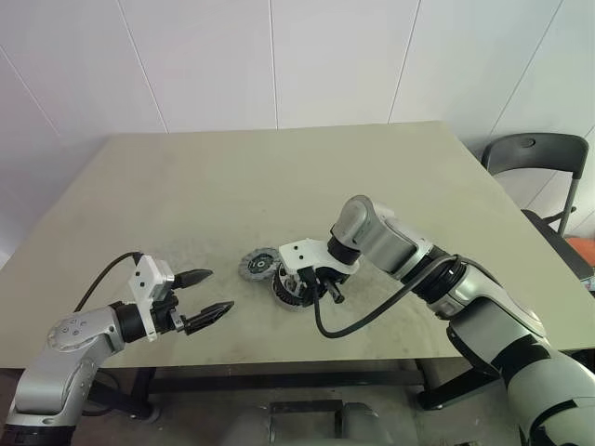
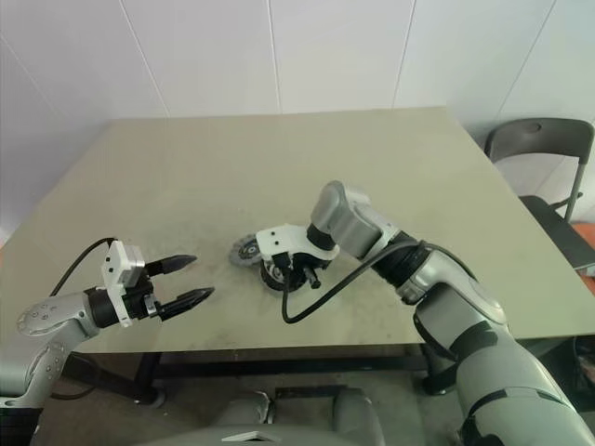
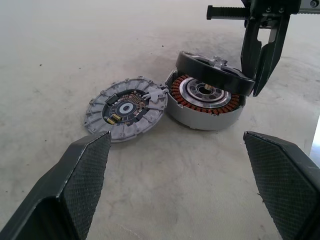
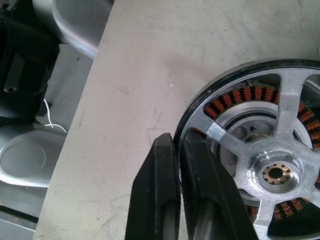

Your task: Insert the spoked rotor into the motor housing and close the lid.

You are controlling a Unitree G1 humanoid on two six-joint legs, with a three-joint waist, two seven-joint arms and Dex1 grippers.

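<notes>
Over the motor housing on the desk, the right end effector pinches the spoked rotor's thin black rim, tilted. It looks stiff, slick; magnets may snatch it. The left end effector gapes wide, empty; the lid lies beside.

Silver-grey arm shells, black joints, white wrist blocks, looped black cables, 2 black textured fingers per gripper.
</notes>
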